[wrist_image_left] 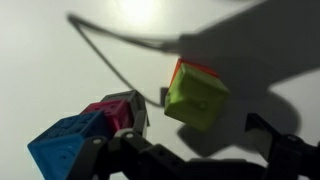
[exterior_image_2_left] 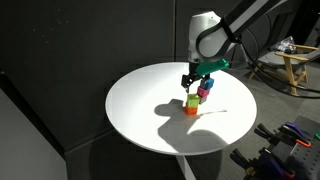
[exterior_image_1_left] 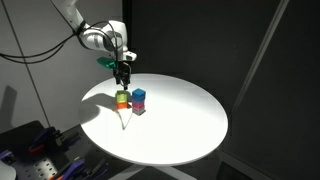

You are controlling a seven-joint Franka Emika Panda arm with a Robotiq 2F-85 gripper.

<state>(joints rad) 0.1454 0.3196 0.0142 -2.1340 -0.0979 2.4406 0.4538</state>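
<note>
1. Round white table (exterior_image_1_left: 190,125): blocks stand off-centre, well in from the rim. Lots of free room all round.
2. Gripper (exterior_image_1_left: 122,72) hangs right above the green block (exterior_image_1_left: 122,97), jaws wide, holding nothing.
3. Green block sits on an orange block (exterior_image_2_left: 190,109). A blue block (exterior_image_1_left: 140,96) on a pink block (wrist_image_left: 115,112) is just beside.
4. Wrist view: fingers (wrist_image_left: 285,150) are dark & cut off at the bottom. Orange block mostly hidden.

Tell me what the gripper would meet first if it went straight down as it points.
Probably the green block, centred ahead of the open gripper in the wrist view; the blue block sits off to the side. Depth is unclear.
</note>
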